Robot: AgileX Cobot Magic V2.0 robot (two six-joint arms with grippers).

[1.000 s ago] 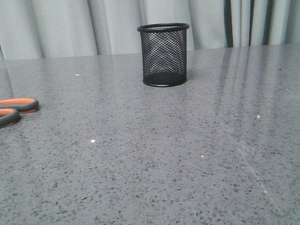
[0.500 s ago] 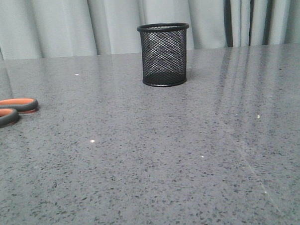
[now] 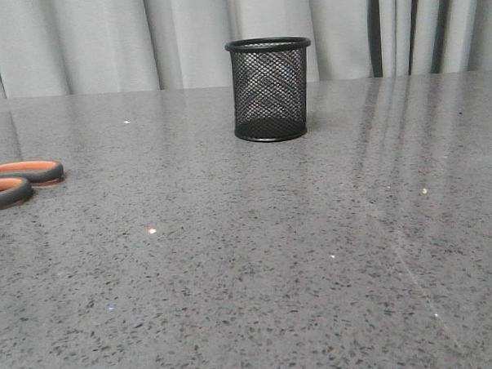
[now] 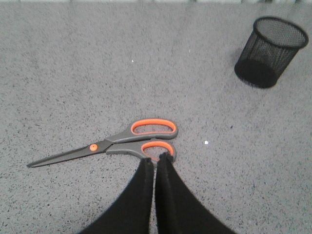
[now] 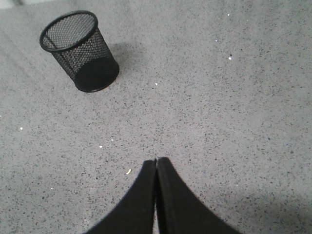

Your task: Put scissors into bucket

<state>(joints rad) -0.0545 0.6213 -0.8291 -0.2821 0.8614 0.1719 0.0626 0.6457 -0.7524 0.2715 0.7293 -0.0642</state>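
The scissors (image 4: 117,142) lie flat on the grey table, with dark grey handle loops lined in orange and the blades closed. In the front view only their handle loops (image 3: 21,173) show, at the far left edge. My left gripper (image 4: 156,158) is shut and empty, and its tips hang over the nearer handle loop. The bucket (image 3: 270,89), a black wire-mesh cup, stands upright and empty at the back centre. It also shows in the left wrist view (image 4: 269,52) and the right wrist view (image 5: 80,51). My right gripper (image 5: 156,160) is shut and empty over bare table, well short of the bucket.
The speckled grey table (image 3: 274,257) runs back to pale curtains (image 3: 101,40). Neither arm shows in the front view.
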